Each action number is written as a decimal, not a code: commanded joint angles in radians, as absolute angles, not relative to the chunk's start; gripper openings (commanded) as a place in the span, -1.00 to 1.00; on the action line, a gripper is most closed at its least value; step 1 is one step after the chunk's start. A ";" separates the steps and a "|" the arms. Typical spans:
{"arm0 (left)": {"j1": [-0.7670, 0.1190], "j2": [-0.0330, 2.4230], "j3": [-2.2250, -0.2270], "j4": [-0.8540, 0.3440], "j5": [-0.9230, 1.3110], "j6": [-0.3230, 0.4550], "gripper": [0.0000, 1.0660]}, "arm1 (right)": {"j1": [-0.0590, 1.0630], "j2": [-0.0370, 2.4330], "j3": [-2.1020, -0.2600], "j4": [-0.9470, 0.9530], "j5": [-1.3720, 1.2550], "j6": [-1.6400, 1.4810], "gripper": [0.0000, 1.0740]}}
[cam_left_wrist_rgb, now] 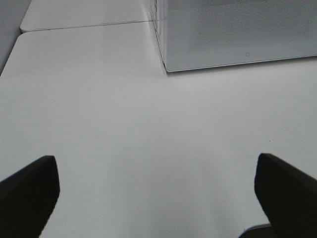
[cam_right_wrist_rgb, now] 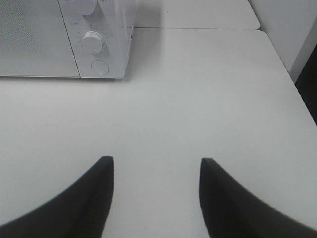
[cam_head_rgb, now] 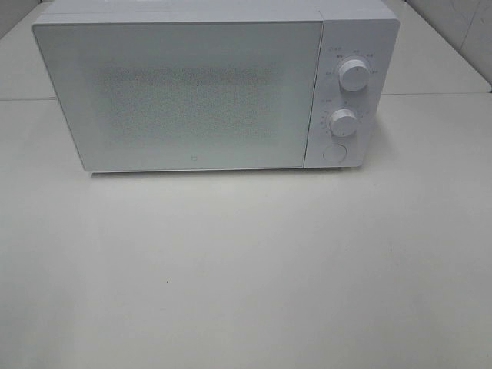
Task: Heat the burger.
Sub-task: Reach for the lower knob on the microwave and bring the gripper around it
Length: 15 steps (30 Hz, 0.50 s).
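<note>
The left claw (cam_left_wrist_rgb: 154, 157) is gaping wide, the right claw (cam_right_wrist_rgb: 156, 159) half-spread, both holding nothing. Ahead of them the white microwave (cam_head_rgb: 338, 46) is sitting with its door (cam_head_rgb: 181, 96) shut, contents hidden. The burger is showing nowhere. Probably soft, light and squashable, it is calling for a gentle pinch across the bun's sides.

White table (cam_head_rgb: 246, 269) with a closed white microwave (cam_head_rgb: 192, 92) at its back
</note>
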State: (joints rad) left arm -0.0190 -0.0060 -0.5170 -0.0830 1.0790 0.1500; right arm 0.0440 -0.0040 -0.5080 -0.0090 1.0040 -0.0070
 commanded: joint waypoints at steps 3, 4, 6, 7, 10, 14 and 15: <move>-0.023 -0.032 -0.505 -0.049 1.046 0.104 0.98 | 0.037 -0.034 -0.506 -0.013 0.992 0.000 -0.13; -0.023 -0.032 -0.505 -0.049 1.046 0.104 0.98 | 0.037 -0.034 -0.506 -0.013 0.992 0.000 -0.13; -0.023 -0.032 -0.505 -0.043 1.046 0.103 0.98 | 0.037 -0.034 -0.506 -0.012 0.992 0.000 -0.13; -0.023 -0.032 -0.505 -0.043 1.046 0.103 0.98 | 0.037 -0.034 -0.506 -0.012 0.992 0.000 -0.13; -0.023 -0.032 -0.505 -0.043 1.046 0.103 0.98 | 0.037 -0.034 -0.506 -0.012 0.992 0.000 -0.13; -0.023 -0.032 -0.505 -0.045 1.046 0.106 0.98 | 0.037 -0.034 -0.506 -0.012 0.992 0.000 -0.13; -0.023 -0.032 -0.505 -0.045 1.046 0.106 0.98 | 0.037 -0.034 -0.506 -0.012 0.992 0.000 -0.13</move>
State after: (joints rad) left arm -0.0210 -0.0060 -0.5060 -0.0430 1.0620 0.1120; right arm 0.0440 -0.0040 -0.5080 -0.0090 1.0040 -0.0070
